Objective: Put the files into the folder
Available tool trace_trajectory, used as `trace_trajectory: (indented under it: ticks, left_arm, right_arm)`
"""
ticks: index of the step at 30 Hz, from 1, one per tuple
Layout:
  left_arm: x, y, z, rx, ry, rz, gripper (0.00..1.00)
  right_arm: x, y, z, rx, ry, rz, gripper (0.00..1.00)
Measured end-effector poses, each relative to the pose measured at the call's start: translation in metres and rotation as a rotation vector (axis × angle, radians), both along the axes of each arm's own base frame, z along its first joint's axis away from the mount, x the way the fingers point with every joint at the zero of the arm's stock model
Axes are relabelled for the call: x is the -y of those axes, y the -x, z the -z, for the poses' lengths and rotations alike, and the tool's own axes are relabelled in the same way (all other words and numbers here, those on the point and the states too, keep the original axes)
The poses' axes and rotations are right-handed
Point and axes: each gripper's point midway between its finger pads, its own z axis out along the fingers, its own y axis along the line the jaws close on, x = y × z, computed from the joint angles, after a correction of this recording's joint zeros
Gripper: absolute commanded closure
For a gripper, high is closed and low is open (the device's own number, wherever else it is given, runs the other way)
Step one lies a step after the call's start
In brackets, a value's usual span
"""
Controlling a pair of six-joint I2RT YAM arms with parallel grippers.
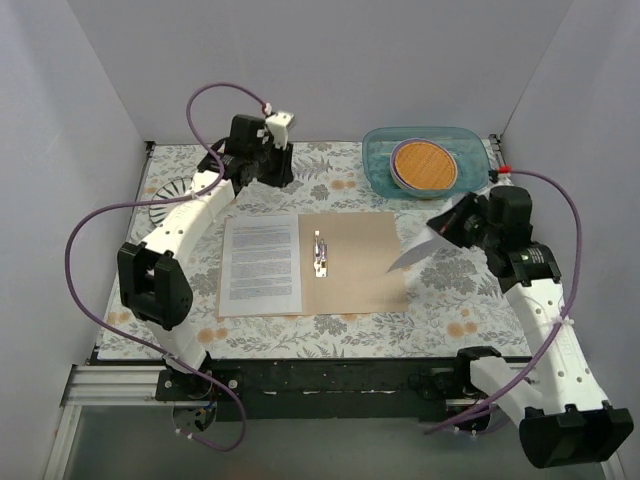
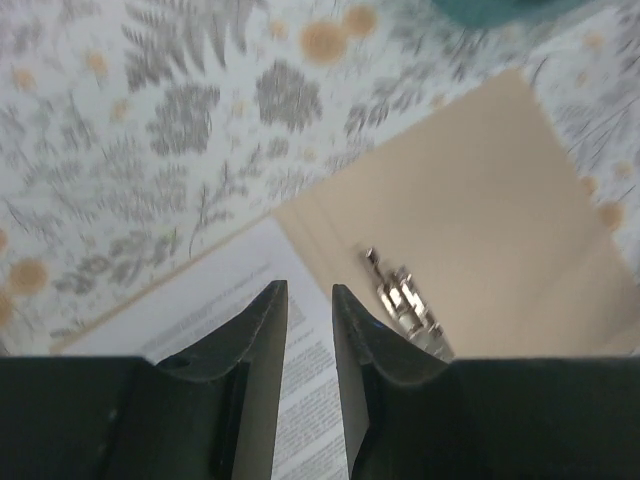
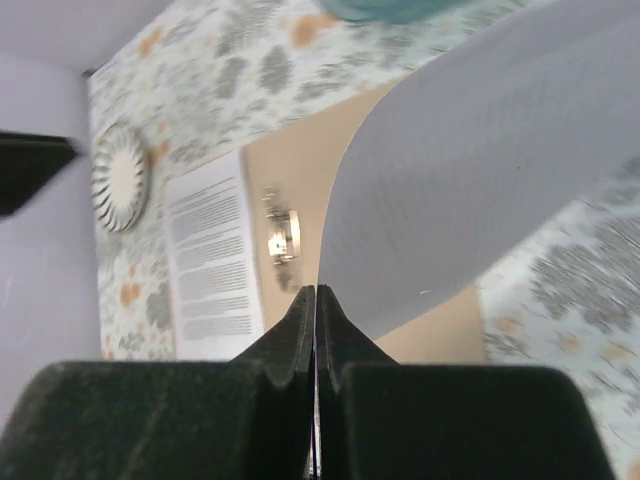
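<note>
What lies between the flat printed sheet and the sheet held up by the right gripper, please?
The folder, its brown inside bare apart from the metal clip, as the top view shows.

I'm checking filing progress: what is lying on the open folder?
A printed sheet covers the folder's left half, hiding that cover; the metal clip sits mid-spine. The right half is bare; the right hand holds a second sheet lifted over its edge.
</note>
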Motion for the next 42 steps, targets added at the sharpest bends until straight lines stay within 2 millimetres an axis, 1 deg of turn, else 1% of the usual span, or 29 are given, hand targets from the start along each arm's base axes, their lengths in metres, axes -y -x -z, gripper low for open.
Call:
trace_trajectory:
  ticks: [1, 2, 4, 5, 6, 7, 8, 9, 11, 13, 15, 18, 20, 21, 22, 23, 24, 27, 29, 31, 33, 35, 42]
  left_arm:
    - [-0.016, 0.006, 0.020, -0.036, -0.027, -0.021, 0.76]
    - [-0.026, 0.014, 0.043, -0.086, -0.055, -0.029, 0.76]
    - [-0.035, 0.035, 0.092, -0.194, -0.109, -0.018, 0.76]
    - [-0.037, 0.048, 0.116, -0.251, -0.135, -0.006, 0.76]
    - [-0.040, 0.060, 0.135, -0.305, -0.159, 0.002, 0.76]
    - [-0.042, 0.070, 0.148, -0.343, -0.175, 0.009, 0.76]
    - [-0.043, 0.077, 0.158, -0.375, -0.188, 0.017, 0.76]
    - [-0.043, 0.081, 0.161, -0.387, -0.193, 0.023, 0.76]
    - [-0.041, 0.081, 0.161, -0.385, -0.188, 0.028, 0.76]
    - [-0.039, 0.077, 0.157, -0.371, -0.179, 0.031, 0.76]
    - [-0.037, 0.074, 0.154, -0.358, -0.172, 0.031, 0.76]
    - [-0.036, 0.071, 0.152, -0.346, -0.165, 0.032, 0.76]
    - [-0.036, 0.070, 0.152, -0.343, -0.164, 0.032, 0.76]
    - [-0.035, 0.069, 0.151, -0.339, -0.162, 0.033, 0.76]
    - [-0.035, 0.069, 0.151, -0.337, -0.161, 0.033, 0.76]
    - [-0.035, 0.068, 0.152, -0.334, -0.160, 0.033, 0.76]
    - [-0.035, 0.068, 0.152, -0.333, -0.160, 0.033, 0.76]
    - [-0.035, 0.068, 0.155, -0.335, -0.161, 0.032, 0.76]
    - [-0.034, 0.067, 0.158, -0.337, -0.163, 0.032, 0.76]
    - [-0.034, 0.065, 0.164, -0.343, -0.166, 0.032, 0.77]
    - [-0.034, 0.065, 0.169, -0.353, -0.172, 0.030, 0.77]
    - [-0.035, 0.065, 0.171, -0.358, -0.174, 0.030, 0.77]
    - [-0.036, 0.063, 0.171, -0.347, -0.184, 0.026, 0.77]
  right_arm:
    - [-0.020, -0.002, -0.015, 0.039, 0.000, -0.070, 0.99]
    - [-0.033, -0.004, -0.027, 0.072, 0.000, -0.114, 0.99]
    - [-0.071, -0.005, -0.058, 0.164, 0.004, -0.243, 0.99]
    - [-0.085, -0.006, -0.071, 0.197, 0.005, -0.290, 0.99]
    - [-0.097, -0.007, -0.081, 0.224, 0.011, -0.328, 0.99]
    - [-0.110, -0.010, -0.092, 0.253, 0.021, -0.364, 0.99]
    - [-0.122, -0.015, -0.102, 0.275, 0.032, -0.394, 0.99]
    - [-0.134, -0.021, -0.113, 0.302, 0.042, -0.422, 0.99]
    - [-0.156, -0.033, -0.127, 0.342, 0.064, -0.466, 0.99]
    - [-0.167, -0.046, -0.132, 0.361, 0.085, -0.480, 0.99]
    - [-0.172, -0.060, -0.128, 0.368, 0.107, -0.479, 0.99]
    - [-0.173, -0.067, -0.111, 0.349, 0.131, -0.473, 0.99]
    - [-0.170, -0.064, -0.093, 0.333, 0.132, -0.465, 0.99]
    - [-0.166, -0.057, -0.071, 0.304, 0.128, -0.461, 0.99]
    - [-0.162, -0.051, -0.054, 0.272, 0.130, -0.459, 0.99]
    - [-0.157, -0.041, -0.033, 0.232, 0.127, -0.455, 0.99]
    - [-0.151, -0.029, -0.008, 0.180, 0.125, -0.450, 0.99]
    - [-0.132, 0.006, 0.056, 0.050, 0.111, -0.427, 0.99]
    - [-0.119, 0.028, 0.091, -0.019, 0.103, -0.405, 0.99]
    - [-0.107, 0.047, 0.118, -0.081, 0.093, -0.374, 0.99]
    - [-0.099, 0.058, 0.133, -0.111, 0.080, -0.346, 0.99]
    - [-0.094, 0.063, 0.139, -0.122, 0.066, -0.315, 0.99]
    - [-0.093, 0.057, 0.142, -0.122, 0.052, -0.267, 0.99]
